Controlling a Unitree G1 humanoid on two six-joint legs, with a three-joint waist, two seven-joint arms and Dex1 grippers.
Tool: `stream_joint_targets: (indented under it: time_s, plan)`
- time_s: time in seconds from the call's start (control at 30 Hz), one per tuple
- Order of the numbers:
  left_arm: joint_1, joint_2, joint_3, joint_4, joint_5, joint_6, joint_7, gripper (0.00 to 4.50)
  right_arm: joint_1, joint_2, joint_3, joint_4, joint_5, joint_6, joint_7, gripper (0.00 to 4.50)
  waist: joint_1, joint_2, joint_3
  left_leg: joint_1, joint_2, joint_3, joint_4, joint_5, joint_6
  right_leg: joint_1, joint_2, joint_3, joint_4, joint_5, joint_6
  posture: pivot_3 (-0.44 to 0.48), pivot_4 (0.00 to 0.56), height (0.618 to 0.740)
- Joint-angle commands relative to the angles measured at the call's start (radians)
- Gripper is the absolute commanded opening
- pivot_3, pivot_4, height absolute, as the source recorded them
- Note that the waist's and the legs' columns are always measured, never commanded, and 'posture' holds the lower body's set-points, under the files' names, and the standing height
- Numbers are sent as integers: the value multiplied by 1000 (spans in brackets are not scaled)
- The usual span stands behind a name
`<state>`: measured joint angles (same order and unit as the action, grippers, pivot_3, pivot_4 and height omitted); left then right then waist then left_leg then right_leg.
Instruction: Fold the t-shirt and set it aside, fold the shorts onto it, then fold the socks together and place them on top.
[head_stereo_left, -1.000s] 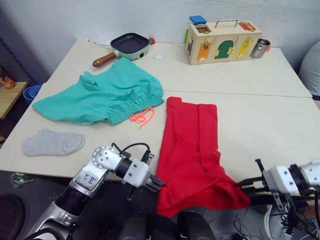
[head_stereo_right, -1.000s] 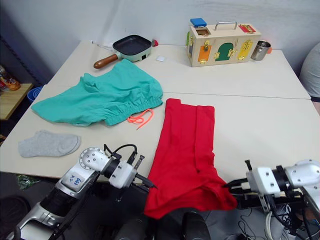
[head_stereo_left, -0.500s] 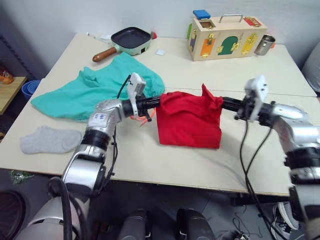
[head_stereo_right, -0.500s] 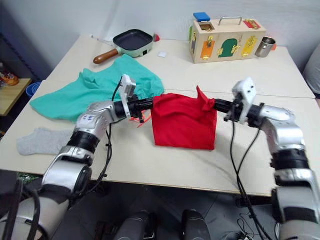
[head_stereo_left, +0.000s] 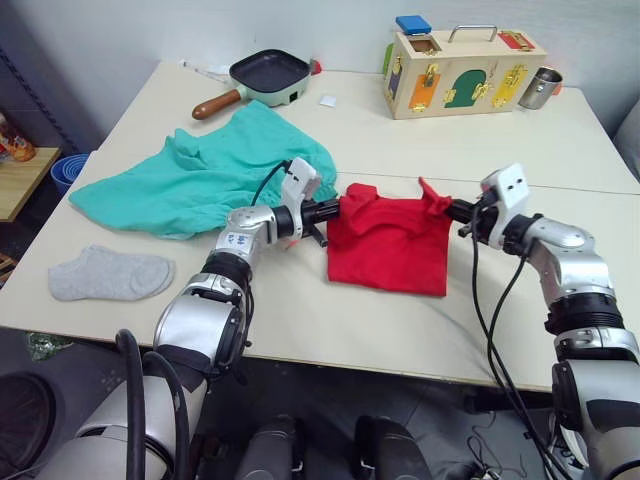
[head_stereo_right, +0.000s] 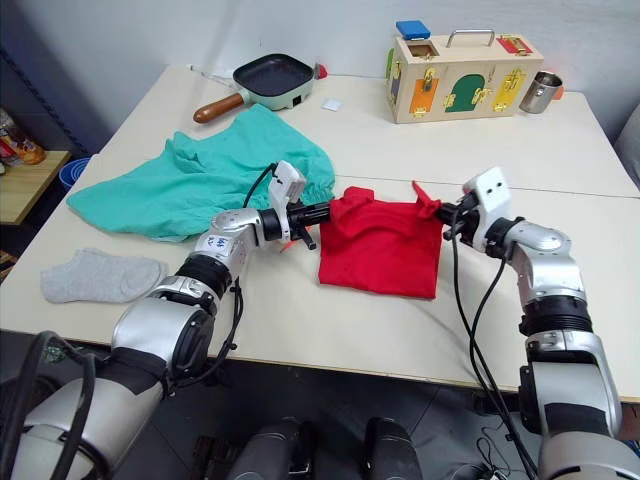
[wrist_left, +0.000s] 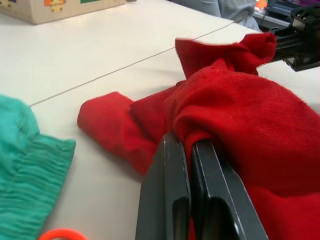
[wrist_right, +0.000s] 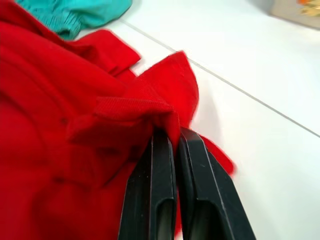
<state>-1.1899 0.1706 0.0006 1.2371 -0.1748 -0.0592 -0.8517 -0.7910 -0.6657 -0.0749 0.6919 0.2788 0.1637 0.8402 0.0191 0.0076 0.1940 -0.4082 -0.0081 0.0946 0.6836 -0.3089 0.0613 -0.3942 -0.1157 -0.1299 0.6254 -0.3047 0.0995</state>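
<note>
Left gripper (head_stereo_left: 333, 210) and right gripper (head_stereo_left: 455, 211) each pinch the half-folded plain red cotton t-shirt (head_stereo_left: 392, 243) mid-frame; teal-green fabric shorts (head_stereo_left: 205, 175) and grey knit sock (head_stereo_left: 108, 275) unfolded.

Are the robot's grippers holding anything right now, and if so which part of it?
Yes. Both grip the red t-shirt, now folded on the table: the left gripper pinches its far left corner, the right gripper its far right corner.

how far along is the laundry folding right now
Early. The t-shirt lies doubled over on the table, with the left gripper and right gripper each shut on a far corner, so its fold is in hand. The shorts lie spread out unfolded, and a sock sits untouched near the front edge.
</note>
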Motion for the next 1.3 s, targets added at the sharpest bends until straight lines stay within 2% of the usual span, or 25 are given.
stream_joint_targets:
  time_s: [0.03,0.17,0.43,0.57,0.67,0.73,0.8,0.93,0.97,1.03,1.13,1.2,1.3]
  plan:
    - [-41,18,35,13,12,-12,8,12,10,-61,-80,-22,14,24,-19,0,-1,0,0,0,0,0,0,0,0,0,0,0,0,0,0,0,150,740]
    - [-67,11,51,34,29,-10,42,12,3,-65,-91,1,-2,27,-54,0,-5,0,0,0,0,0,-1,0,0,0,0,0,0,0,0,0,150,740]
    - [-93,-14,86,79,64,13,217,12,-5,6,-72,62,-30,21,-118,0,-9,0,0,0,0,0,-1,0,0,0,0,0,0,0,0,0,150,740]
    - [-92,-29,111,82,71,0,291,961,-38,63,-111,118,-7,4,-179,0,-11,0,0,0,0,0,-1,0,0,0,0,0,1,0,0,0,150,740]
    - [-87,-20,112,77,102,-51,399,1803,-49,78,-123,134,-21,-29,-209,736,-17,0,0,0,0,-1,-1,0,-1,0,0,0,1,0,0,0,150,740]
    - [-84,-4,107,68,125,-105,443,2405,-38,69,-136,119,-29,-79,-225,1409,-18,0,0,1,0,-1,-1,0,-1,0,-1,0,1,0,0,0,150,740]
    - [-83,9,109,56,131,-144,432,3065,-32,58,-157,107,-17,-103,-224,2122,-20,0,0,0,0,-1,-1,0,-1,0,0,0,1,0,0,0,150,740]
    - [-32,38,68,-14,154,-263,280,4314,-5,7,-144,86,-23,-89,-121,3500,-19,0,0,1,0,0,-1,0,-1,0,0,0,1,0,0,0,150,740]
    - [-10,46,59,-43,153,-288,231,4500,3,-11,-136,85,-33,-94,-102,3780,-19,0,0,1,0,0,-1,0,-1,0,0,0,1,0,0,0,150,740]
    - [53,67,38,-126,142,-325,129,4500,6,-43,-153,91,-22,-77,-82,4444,-19,0,0,1,0,1,-1,0,-1,0,0,1,1,0,0,0,150,740]
    - [204,121,3,-340,101,-383,-48,4500,30,-87,-204,57,35,-77,0,4479,-23,0,0,2,0,2,-2,0,-1,0,0,2,1,0,0,0,150,740]
    - [295,166,-41,-459,96,-456,-159,4500,124,-95,-196,-119,118,-87,196,4479,-23,0,0,2,1,1,-2,0,-2,-1,1,2,0,0,0,0,150,740]
    - [366,225,-102,-528,130,-542,-245,4500,280,-128,-117,-353,132,-129,387,4479,-20,0,0,2,3,1,-2,0,-3,0,2,2,1,0,0,0,150,740]
